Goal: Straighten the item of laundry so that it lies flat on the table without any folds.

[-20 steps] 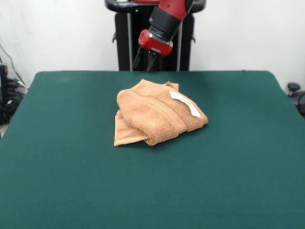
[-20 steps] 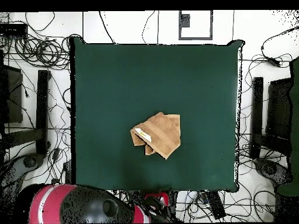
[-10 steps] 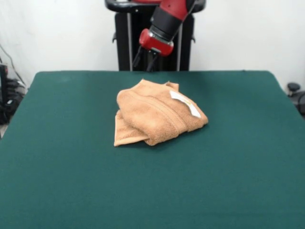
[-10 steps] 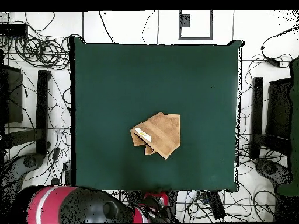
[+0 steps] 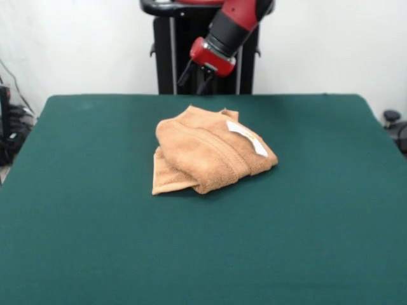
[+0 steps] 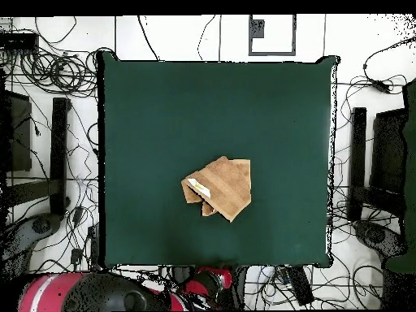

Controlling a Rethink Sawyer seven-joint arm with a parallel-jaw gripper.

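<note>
One towel [image 5: 210, 149] is lying on one tabletop [image 5: 82, 241], and one red and black arm is hanging above the far edge with one gripper [image 5: 197, 78]. The towel is sitting folded and bunched, not flat, with layers overlapping and one white tag [image 5: 248, 138] showing on top toward its 3 o'clock side in the front view.

In the overhead view the towel [image 6: 218, 188] is resting a little toward 6 o'clock from the middle of the tabletop [image 6: 162, 106], well apart from every edge. Green felt is lying open all round it, widest toward 12 o'clock, with broad strips at 3 and 9 o'clock and a narrower strip at 6 o'clock. The gripper [image 6: 213, 282] is showing there just beyond the 6 o'clock edge, off the felt and well apart from the towel.

The front view is showing the heaped height of the folds and two dark jaws pointing down with a gap between them, released and holding nothing. The overhead view is showing instead the towel's outline, a slanted four-sided shape with a smaller flap poking out at its 7 o'clock corner, and the tag [image 6: 198, 188] near its 9 o'clock end. Many cables are lying on the floor around the tabletop there.
</note>
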